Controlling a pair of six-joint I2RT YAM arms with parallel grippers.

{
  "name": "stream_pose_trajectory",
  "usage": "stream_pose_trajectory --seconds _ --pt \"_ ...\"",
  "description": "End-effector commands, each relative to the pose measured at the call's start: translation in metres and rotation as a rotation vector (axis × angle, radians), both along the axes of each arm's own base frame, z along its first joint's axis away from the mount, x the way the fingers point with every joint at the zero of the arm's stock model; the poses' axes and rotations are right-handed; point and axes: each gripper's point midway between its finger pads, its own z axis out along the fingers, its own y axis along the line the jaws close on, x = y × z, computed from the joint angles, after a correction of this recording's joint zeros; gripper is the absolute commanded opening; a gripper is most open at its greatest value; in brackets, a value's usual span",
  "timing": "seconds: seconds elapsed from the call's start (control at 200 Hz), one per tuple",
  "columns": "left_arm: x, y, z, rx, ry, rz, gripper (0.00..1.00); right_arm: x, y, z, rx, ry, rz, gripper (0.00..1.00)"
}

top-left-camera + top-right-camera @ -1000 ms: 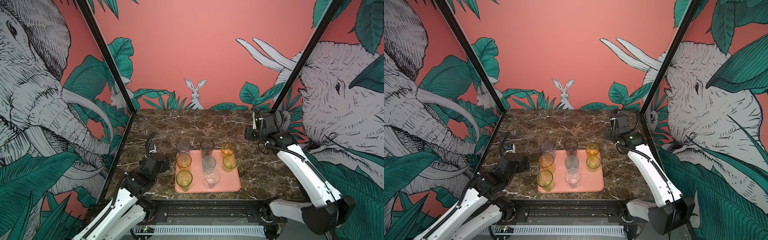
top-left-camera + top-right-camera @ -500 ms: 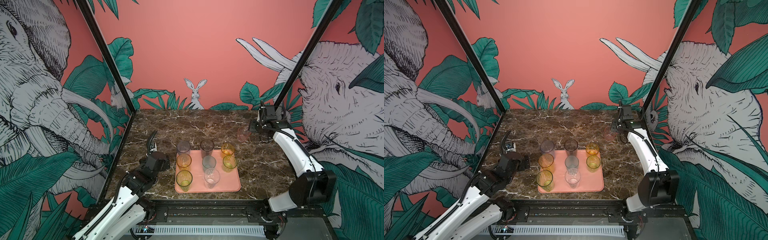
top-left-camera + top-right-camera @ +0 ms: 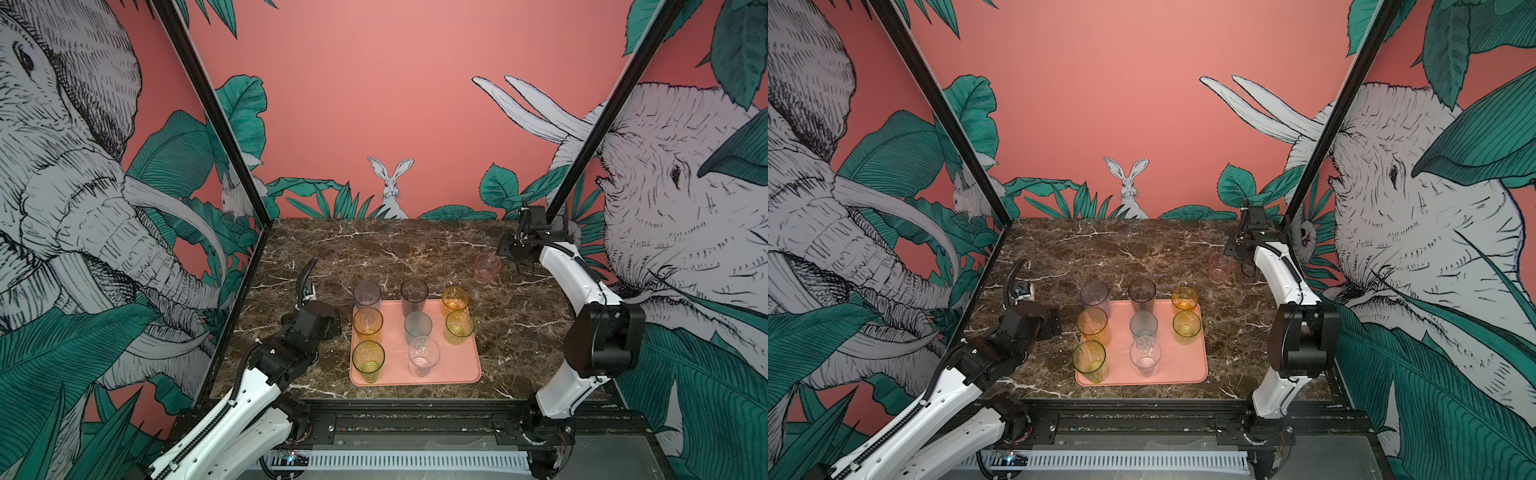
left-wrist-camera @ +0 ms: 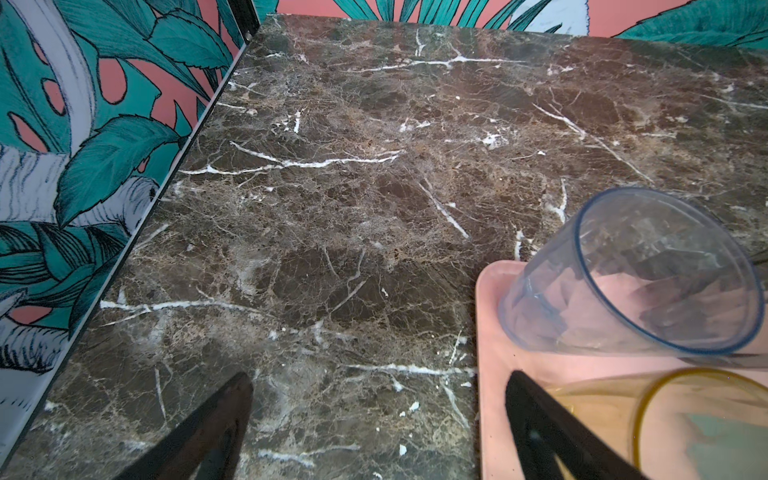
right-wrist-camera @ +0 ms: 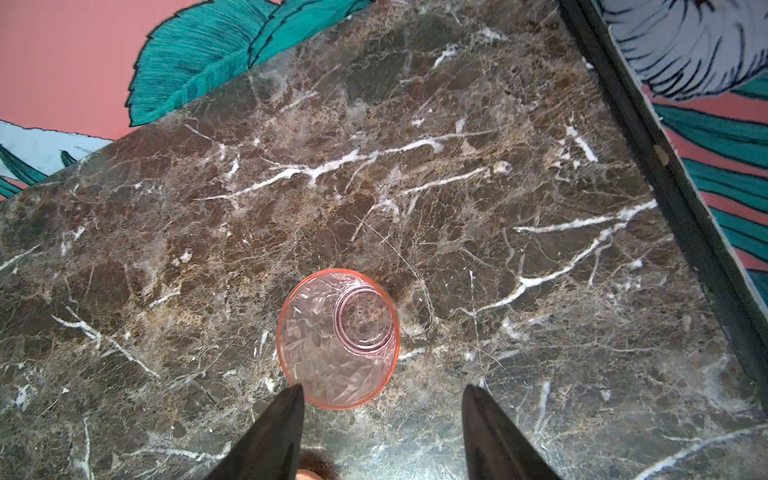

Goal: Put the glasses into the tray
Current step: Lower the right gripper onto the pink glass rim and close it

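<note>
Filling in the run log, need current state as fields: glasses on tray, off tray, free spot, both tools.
on pink tray: eight upright: grey-blue tumbler, smoky tumbler, short amber tumbler, tall amber tumbler, teal-grey tumbler, short yellow-green tumbler, tall yellow-green tumbler, clear tumbler
off tray: pink tumbler, upright on marble table, far right
free spot: tray's near right corner
right tool: open, by pink tumbler, not gripping
left tool: open, empty, beside tray's left edge
</note>
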Motion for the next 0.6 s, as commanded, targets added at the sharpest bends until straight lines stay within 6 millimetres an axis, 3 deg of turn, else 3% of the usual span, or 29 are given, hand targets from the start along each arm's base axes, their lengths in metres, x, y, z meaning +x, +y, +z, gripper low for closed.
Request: stream_pose_trajectory --seconds 0.0,0.355,0.595 --pt "0.003 0.001 0.008 -0.015 -0.026 0.014 0.96 0.011 -0.001 0.004 0.028 -0.022 -0.013 0.63" --pt "0.002 0.0 0.004 -0.018 -0.014 0.012 0.96 0.017 0.0 -0.04 0.059 0.082 -0.009 0.58" --pt "0.001 0.001 0.002 -0.018 -0.005 0.017 0.96 0.019 -0.001 -0.058 0.067 0.118 -0.011 0.56"
